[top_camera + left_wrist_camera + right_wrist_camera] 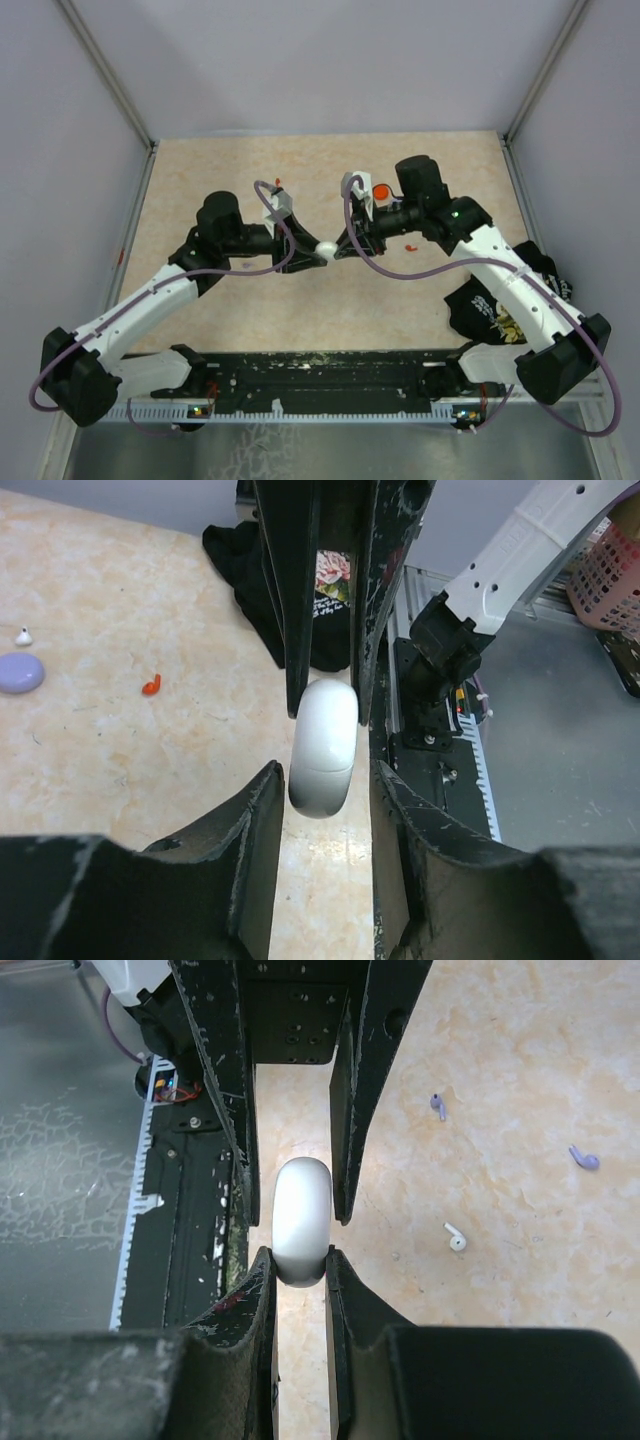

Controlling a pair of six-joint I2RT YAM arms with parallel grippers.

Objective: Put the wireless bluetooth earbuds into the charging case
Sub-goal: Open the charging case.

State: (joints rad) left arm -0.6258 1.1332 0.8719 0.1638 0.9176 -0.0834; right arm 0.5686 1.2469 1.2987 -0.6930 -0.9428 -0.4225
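Table: beige marbled top inside pale walls, with both arms reaching to its middle.
Black cloth: crumpled at the right edge, under the right arm.
Right gripper: clamped on the white charging case, both pads pressed against its sides at the end nearest that wrist.
Left gripper: spread slightly wider than the case; its fingers flank the other end, and a strip of table shows beside the case.
Case position: held off the table at the centre, between the two fingertip pairs, lid closed.
Red disc: beside the right wrist.
Lavender disc: flat on the table, apart from the case.
Earbuds: all loose on the table: one white, two red, two lavender, another white.
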